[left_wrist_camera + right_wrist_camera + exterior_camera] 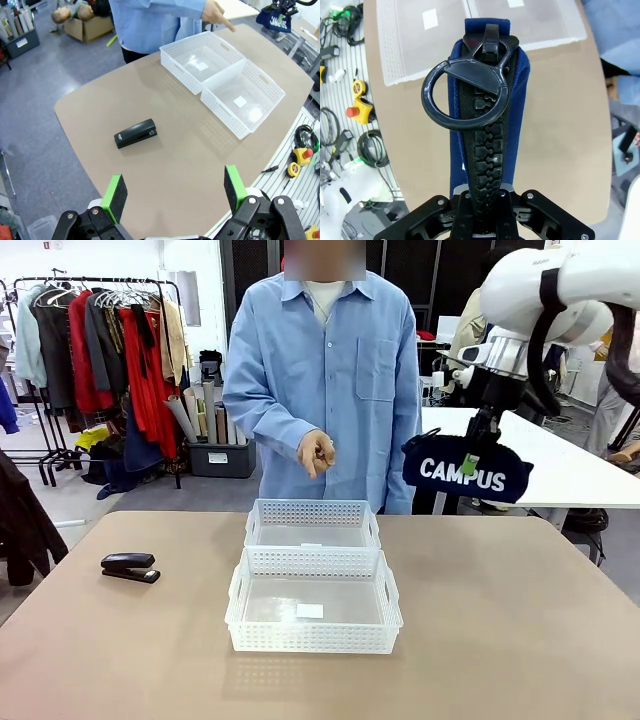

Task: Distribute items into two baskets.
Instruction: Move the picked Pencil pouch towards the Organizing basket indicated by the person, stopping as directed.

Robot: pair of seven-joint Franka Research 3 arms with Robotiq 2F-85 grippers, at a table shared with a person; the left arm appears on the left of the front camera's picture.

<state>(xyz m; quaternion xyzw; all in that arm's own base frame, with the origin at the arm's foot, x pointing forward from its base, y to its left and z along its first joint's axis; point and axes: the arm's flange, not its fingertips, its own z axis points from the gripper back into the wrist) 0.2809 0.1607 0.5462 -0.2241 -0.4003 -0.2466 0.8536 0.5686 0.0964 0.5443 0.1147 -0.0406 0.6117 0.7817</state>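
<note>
High over the table's far right side, my right gripper (472, 454) is shut on the top edge of the navy "CAMPUS" pouch (467, 475). In the right wrist view the pouch's zip and ring pull (468, 95) rise from between the shut fingers, with the pouch (520, 115) hanging over the table. Two white baskets stand end to end at the table's middle: one (313, 510) farther off, one (313, 637) nearer. The black stapler (130, 567) lies at the left. My left gripper (175, 192) is open, above the table and short of the stapler (136, 133).
A person in a blue shirt stands behind the baskets, with a hand (217, 12) pointing over the far basket (180, 75). Cables and a yellow stop button (300, 152) lie off the near edge. A clothes rack (100, 340) stands at the back left.
</note>
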